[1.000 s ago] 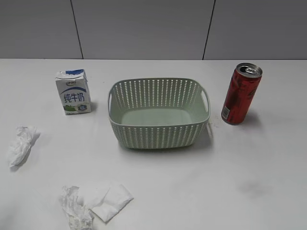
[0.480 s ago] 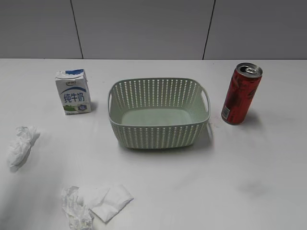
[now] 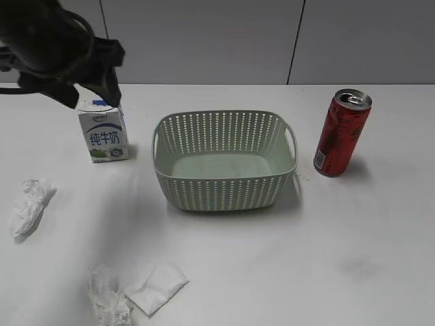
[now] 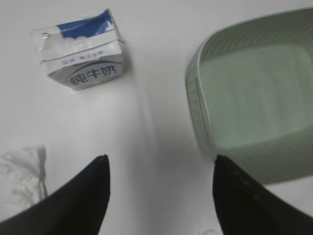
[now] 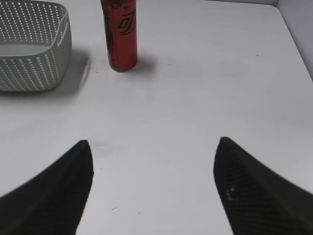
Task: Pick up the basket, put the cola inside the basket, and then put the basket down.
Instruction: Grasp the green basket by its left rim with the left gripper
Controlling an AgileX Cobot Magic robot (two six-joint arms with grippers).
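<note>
The pale green basket (image 3: 224, 193) stands empty in the middle of the white table; it also shows in the left wrist view (image 4: 195, 98) and the right wrist view (image 5: 29, 63). The red cola can (image 3: 340, 136) stands upright to the right of the basket, apart from it, and shows in the right wrist view (image 5: 121, 34). My left gripper (image 4: 161, 159) is open and empty, high above the table between the milk carton and the basket's left end. My left arm (image 3: 58, 47) shows blurred at the top left. My right gripper (image 5: 154, 142) is open and empty, well short of the cola.
A white-and-blue milk carton (image 3: 103, 136) stands left of the basket, also in the left wrist view (image 4: 83, 54). A crumpled tissue (image 3: 28, 204) lies at the far left, another (image 3: 109, 299) and a folded one (image 3: 158, 285) at the front.
My left arm has come into the exterior view at the top left, above the milk carton. The basket, cola and carton have not moved.
</note>
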